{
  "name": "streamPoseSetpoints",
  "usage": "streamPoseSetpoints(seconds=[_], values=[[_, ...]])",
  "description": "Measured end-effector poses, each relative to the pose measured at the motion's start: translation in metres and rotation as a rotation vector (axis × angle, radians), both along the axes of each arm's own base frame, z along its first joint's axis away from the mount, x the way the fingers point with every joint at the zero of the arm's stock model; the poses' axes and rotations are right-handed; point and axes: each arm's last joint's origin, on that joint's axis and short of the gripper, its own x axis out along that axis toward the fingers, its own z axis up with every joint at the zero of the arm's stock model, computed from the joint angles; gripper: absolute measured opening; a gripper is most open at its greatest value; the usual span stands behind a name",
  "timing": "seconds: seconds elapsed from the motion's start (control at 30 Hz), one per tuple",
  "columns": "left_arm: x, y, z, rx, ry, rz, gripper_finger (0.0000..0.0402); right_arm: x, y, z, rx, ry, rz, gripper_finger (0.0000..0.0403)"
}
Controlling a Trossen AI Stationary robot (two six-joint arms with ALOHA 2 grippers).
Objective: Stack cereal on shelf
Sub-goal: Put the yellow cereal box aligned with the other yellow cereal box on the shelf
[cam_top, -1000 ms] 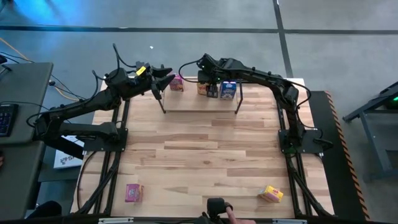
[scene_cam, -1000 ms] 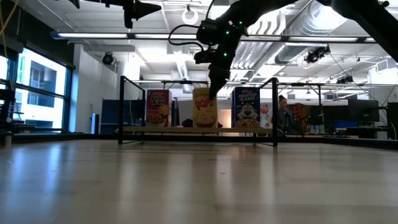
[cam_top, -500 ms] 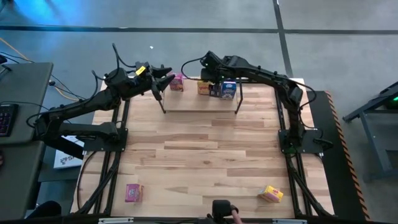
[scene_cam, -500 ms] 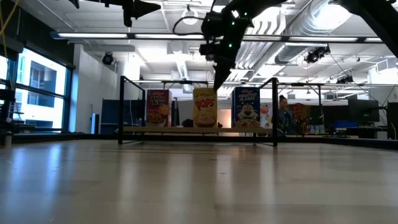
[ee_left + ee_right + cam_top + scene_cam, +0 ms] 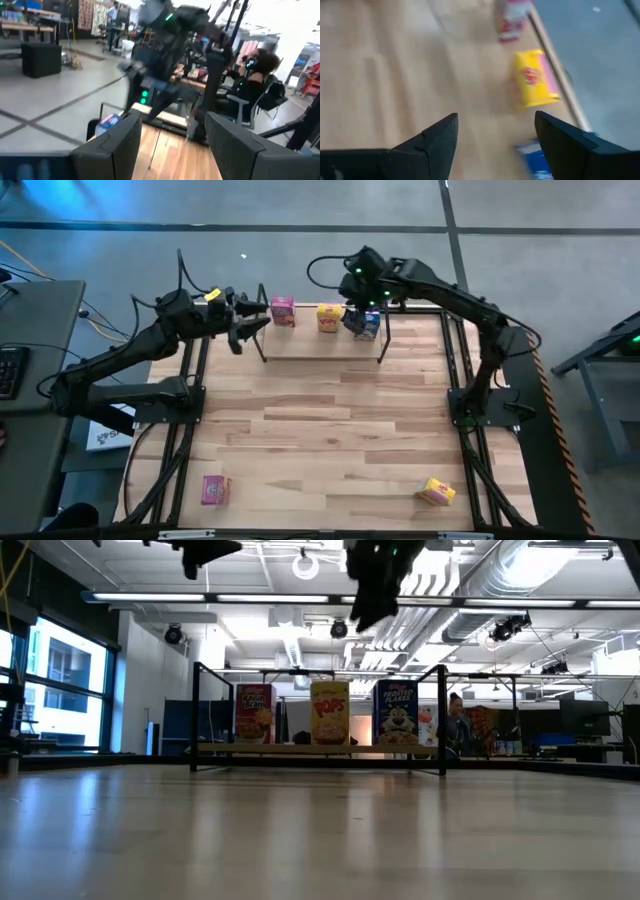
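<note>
The shelf (image 5: 322, 358) stands at the table's far edge. Three cereal boxes stand upright on its board (image 5: 320, 749): pink (image 5: 254, 713), yellow (image 5: 330, 712) and blue (image 5: 397, 712). My right gripper (image 5: 357, 308) hangs open high above the yellow (image 5: 535, 80) and blue (image 5: 535, 160) boxes and touches nothing. My left gripper (image 5: 245, 328) is open in the air by the shelf's left upright, also empty. Another pink box (image 5: 215, 489) and another yellow box (image 5: 436, 492) lie on the table near its near edge.
The shelf's black wire uprights (image 5: 262, 330) (image 5: 383, 330) stand at either end of the board. Bare wood tabletop (image 5: 320, 430) stretches between the shelf and the two loose boxes. People sit at desks in the room beyond the table (image 5: 255, 75).
My right gripper has risen from the top of the yellow box on the shelf and drifted toward the table's right. The yellow box has stayed standing on the board. My left gripper has drawn back a little toward the table's left edge.
</note>
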Motion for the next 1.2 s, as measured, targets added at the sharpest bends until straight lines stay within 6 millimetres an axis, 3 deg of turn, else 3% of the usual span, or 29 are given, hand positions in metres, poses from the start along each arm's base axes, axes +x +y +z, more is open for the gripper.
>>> streamPoseSetpoints(seconds=[0.13,0.23,0.53,0.7,0.9,1.03,1.2], values=[[-0.011,-0.005,-0.002,-0.025,0.041,0.004,0.0209,-0.013,0.024,0.023,0.014,-0.091,0.047,0.0246],[-0.015,-0.008,0.000,-0.032,0.038,0.004,0.0209,-0.028,0.040,0.030,-0.002,-0.167,0.036,0.0246],[-0.015,-0.007,-0.001,-0.043,0.039,0.034,0.0209,-0.077,0.079,0.008,0.051,-0.530,-0.129,0.0246],[-0.014,-0.006,-0.001,-0.052,0.038,0.036,0.0209,-0.097,0.088,0.006,0.026,-0.599,-0.220,0.0246],[-0.014,-0.006,-0.001,-0.052,0.038,0.038,0.0209,-0.100,0.089,0.015,0.027,-0.629,-0.245,0.0246],[-0.014,-0.006,-0.002,-0.053,0.040,0.038,0.0209,-0.102,0.092,0.021,0.162,-0.639,-0.244,0.0246],[-0.014,-0.005,-0.002,-0.042,0.049,0.069,0.0209,-0.106,0.099,0.027,0.306,-0.603,-0.115,0.0246]])
